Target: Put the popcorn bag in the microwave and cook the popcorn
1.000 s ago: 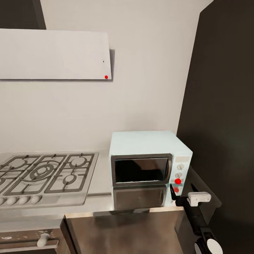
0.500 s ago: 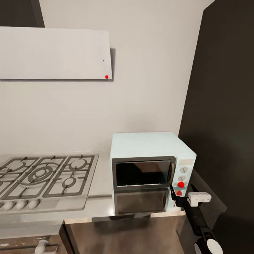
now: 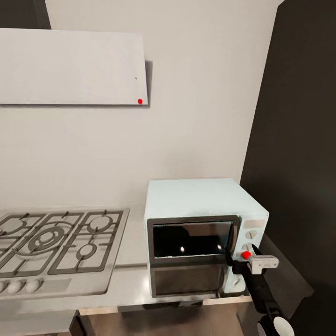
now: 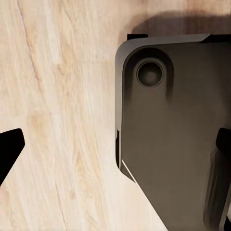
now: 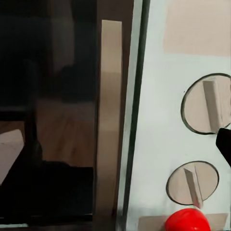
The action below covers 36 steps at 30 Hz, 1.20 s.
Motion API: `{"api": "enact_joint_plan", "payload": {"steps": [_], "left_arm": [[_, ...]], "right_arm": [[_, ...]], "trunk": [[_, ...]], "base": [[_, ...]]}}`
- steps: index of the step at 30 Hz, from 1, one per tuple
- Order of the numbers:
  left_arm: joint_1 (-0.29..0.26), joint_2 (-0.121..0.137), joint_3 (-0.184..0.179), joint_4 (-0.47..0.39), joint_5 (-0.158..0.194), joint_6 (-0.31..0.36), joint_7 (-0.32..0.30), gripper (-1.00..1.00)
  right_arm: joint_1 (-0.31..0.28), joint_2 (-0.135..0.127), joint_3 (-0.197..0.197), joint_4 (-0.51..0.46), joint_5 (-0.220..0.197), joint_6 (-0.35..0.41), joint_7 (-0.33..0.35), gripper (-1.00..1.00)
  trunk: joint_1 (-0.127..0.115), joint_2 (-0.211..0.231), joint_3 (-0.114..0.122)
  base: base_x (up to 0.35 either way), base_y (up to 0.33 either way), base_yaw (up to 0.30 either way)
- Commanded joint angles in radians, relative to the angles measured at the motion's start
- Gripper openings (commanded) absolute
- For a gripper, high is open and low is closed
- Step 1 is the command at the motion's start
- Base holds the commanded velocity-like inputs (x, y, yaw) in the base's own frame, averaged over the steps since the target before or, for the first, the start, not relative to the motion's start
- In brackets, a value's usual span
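At the lower right of the head view, the right end effector (image 3: 239, 257) is reaching up along a dark arm and sitting just in front of the microwave's (image 3: 200, 200) control panel, still clear of the red button (image 3: 245, 255). A white block on the wrist is showing just right of it. Whether its fingers are spread or closed cannot be told from here. The right wrist view is looking straight at that panel: two round knobs (image 5: 210, 103) are stacked above the red button (image 5: 187, 220), with the door's pale handle strip (image 5: 110, 120) and dark glass beside them, and a dark fingertip (image 5: 224, 143) is poking in at the edge.

The microwave is standing on the pale grey surface (image 3: 133, 280) in the lower middle of the frame, its door shut and its front reflecting in the glossy top. To the left, the steel gas hob (image 3: 56, 242) is lying flush in the surface. Farther back, a white hood (image 3: 72, 67) is hanging on the white wall at upper left, and a tall black cabinet (image 3: 298, 140) is filling the right side.

The left wrist view is showing the left end effector (image 4: 120, 149) with its fingers spread wide, over a pale wooden floor (image 4: 57, 115) and a dark part of the robot's own body (image 4: 178, 134).
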Motion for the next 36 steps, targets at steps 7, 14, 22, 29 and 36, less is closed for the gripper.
{"api": "enact_joint_plan", "payload": {"steps": [7, 14, 22, 29, 36], "left_arm": [[-0.001, 0.0, 0.0, -0.001, 0.0, -0.004, 0.0, 1.0], [0.0, 0.0, 0.0, 0.0, 0.0, -0.004, 0.0, 1.0], [0.0, 0.001, 0.0, -0.001, -0.001, -0.008, 0.0, 1.0], [0.0, 0.001, 0.0, -0.001, 0.0, -0.04, 0.0, 1.0], [0.0, 0.001, 0.0, -0.001, 0.0, -0.04, 0.0, 1.0]], "right_arm": [[-0.001, -0.001, 0.001, 0.001, -0.002, -0.003, -0.003, 1.0], [-0.001, -0.001, 0.001, 0.001, -0.002, -0.003, -0.003, 1.0], [-0.001, -0.001, 0.001, 0.001, -0.002, -0.003, -0.003, 1.0], [-0.001, -0.001, 0.002, 0.001, -0.002, -0.003, -0.003, 1.0], [-0.001, 0.0, 0.003, 0.001, -0.001, -0.003, -0.003, -1.0]], "trunk": [[0.001, -0.001, -0.001], [0.001, -0.001, -0.001], [0.001, -0.001, -0.001], [0.001, -0.001, -0.001], [0.001, -0.001, -0.001]], "base": [[0.129, 0.0, 0.0], [0.007, 0.0, 0.0], [0.017, 0.0, 0.0], [0.059, 0.0, 0.0], [0.001, 0.0, 0.0]]}}
